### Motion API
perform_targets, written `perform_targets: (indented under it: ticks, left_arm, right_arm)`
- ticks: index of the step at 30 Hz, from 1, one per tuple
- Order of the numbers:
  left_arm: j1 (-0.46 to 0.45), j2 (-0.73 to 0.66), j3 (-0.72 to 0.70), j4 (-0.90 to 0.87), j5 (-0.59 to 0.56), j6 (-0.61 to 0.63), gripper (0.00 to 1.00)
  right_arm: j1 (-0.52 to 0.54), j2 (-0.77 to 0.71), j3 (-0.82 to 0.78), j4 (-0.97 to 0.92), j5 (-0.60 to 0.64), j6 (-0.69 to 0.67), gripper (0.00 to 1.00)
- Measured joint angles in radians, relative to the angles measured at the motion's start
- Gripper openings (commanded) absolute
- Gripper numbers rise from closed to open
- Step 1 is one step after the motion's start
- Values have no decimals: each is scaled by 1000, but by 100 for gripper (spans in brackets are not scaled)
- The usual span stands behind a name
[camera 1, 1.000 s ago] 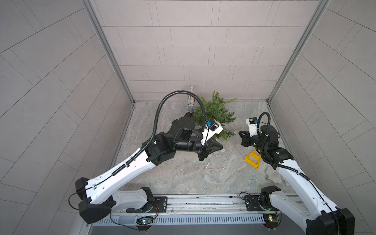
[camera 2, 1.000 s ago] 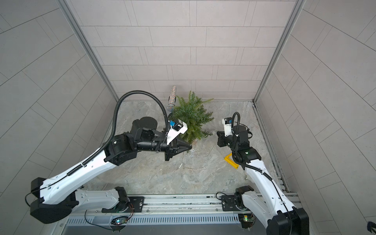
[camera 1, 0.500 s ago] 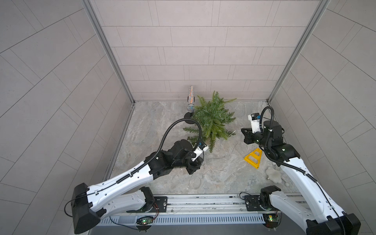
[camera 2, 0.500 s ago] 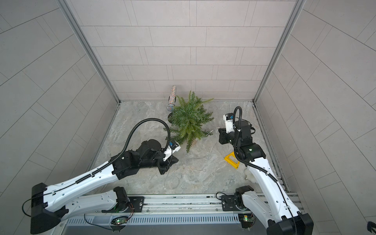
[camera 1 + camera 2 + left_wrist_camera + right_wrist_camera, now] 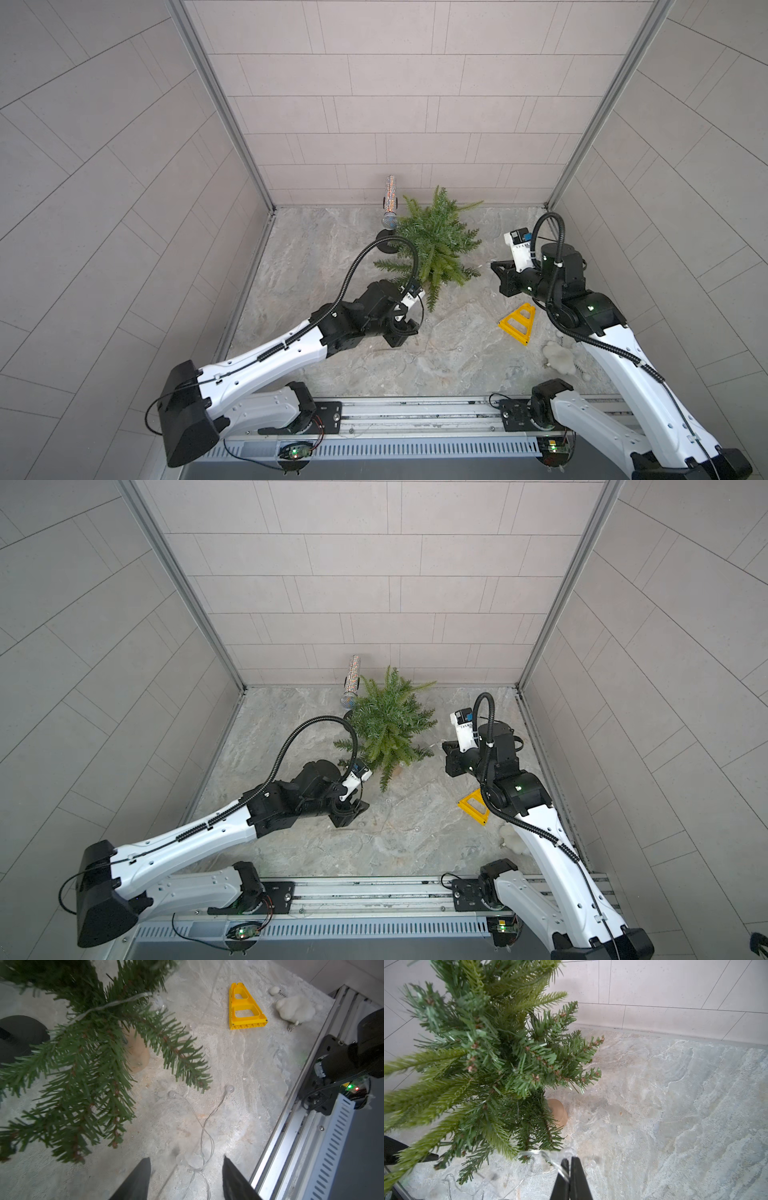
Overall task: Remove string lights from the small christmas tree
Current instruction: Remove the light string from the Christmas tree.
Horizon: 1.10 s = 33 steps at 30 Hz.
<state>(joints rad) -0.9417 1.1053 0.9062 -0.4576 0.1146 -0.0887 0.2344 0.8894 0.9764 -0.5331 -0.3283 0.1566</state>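
the string lights (image 5: 203,1126) are blurring among the branches in the left wrist view, and in both top views they are showing too faint to follow. the small christmas tree (image 5: 483,1059) is running off the edges of both wrist views, its needles covering most of its wooden base (image 5: 559,1112). the left gripper (image 5: 186,1157) and right gripper (image 5: 569,1159) are being cut off behind their fingertips.
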Motion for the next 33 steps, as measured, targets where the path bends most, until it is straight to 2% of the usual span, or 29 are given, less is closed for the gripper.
perform_targets:
  ticks: [3, 8, 16, 24, 33]
  left_arm:
    - [47, -58, 49, -2, 16, -33, 59]
    - [204, -127, 136, 7, 72, -97, 59]
    - [388, -121, 184, -17, 171, -142, 60]
    - [467, -111, 187, -20, 223, -139, 62]
    - [479, -147, 187, -21, 338, -77, 62]
  right_arm:
    - [8, 0, 30, -28, 0, -11, 0]
    - [36, -5, 83, -79, -1, -41, 0]
    - [59, -82, 81, -158, -25, -71, 0]
    - [124, -111, 63, -172, -117, -127, 0]
    - [247, -36, 110, -214, -186, -192, 0]
